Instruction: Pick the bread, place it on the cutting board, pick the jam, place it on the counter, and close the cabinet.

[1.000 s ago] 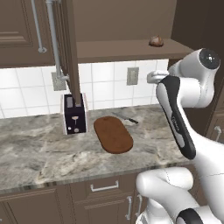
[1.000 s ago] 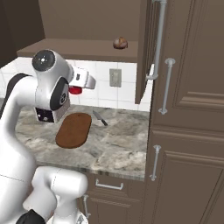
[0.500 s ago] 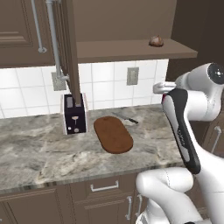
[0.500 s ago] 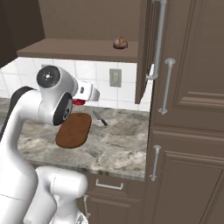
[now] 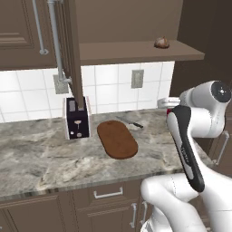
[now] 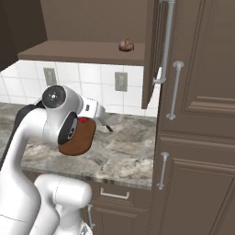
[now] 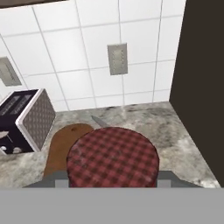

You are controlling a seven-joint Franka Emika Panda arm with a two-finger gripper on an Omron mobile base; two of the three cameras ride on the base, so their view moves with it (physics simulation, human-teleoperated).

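My gripper is shut on the jam, a red jar with a checked lid, held in the air over the right part of the counter. A sliver of the red jar shows beside the hand. Below and left of it the oval cutting board lies bare on the stone. The bread sits on the shelf inside the cabinet. The cabinet door stands open, edge-on to me.
A dark toaster stands left of the board. A knife lies behind the board near the tiled wall. A tall dark cabinet side bounds the counter on the right.
The arm has swung lower and toward the right end of the counter, carrying the jam down with it. Bread, board and cabinet door have not moved.
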